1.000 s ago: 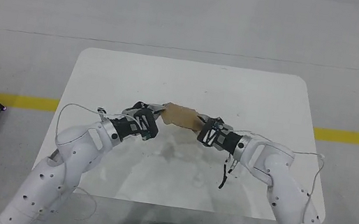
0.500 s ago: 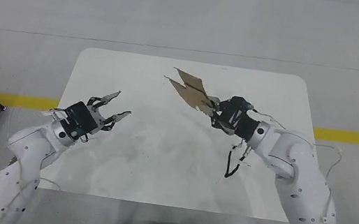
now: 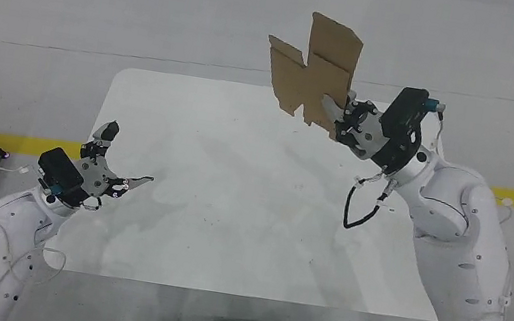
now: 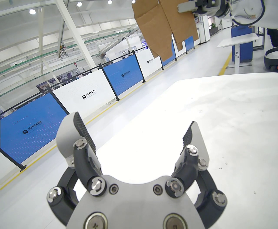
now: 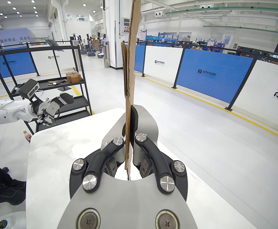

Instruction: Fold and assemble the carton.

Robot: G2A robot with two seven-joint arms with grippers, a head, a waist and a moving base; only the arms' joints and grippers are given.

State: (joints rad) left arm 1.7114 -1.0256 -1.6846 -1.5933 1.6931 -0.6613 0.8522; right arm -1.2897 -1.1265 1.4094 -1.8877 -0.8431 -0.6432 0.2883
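The carton (image 3: 314,70) is a flat brown cardboard blank with flaps at its ends, held high in the air over the table's far right part. My right gripper (image 3: 345,117) is shut on its lower edge; in the right wrist view the carton (image 5: 130,65) stands edge-on between the pads (image 5: 135,121). In the left wrist view the carton (image 4: 162,28) hangs far off, above the table. My left gripper (image 3: 125,162) is open with nothing in it over the table's left edge, its fingers (image 4: 83,130) spread wide.
The white table (image 3: 259,212) carries nothing else. A black cable (image 3: 355,212) dangles from the right arm. A black shelf rack (image 5: 65,86) with cardboard pieces stands beyond the table's left side, and a small bottle (image 5: 27,136) sits on the floor there.
My left gripper let go of the carton and drew back to the table's left edge. My right gripper lifted the carton up and toward the far right, and it now hangs unfolded flat.
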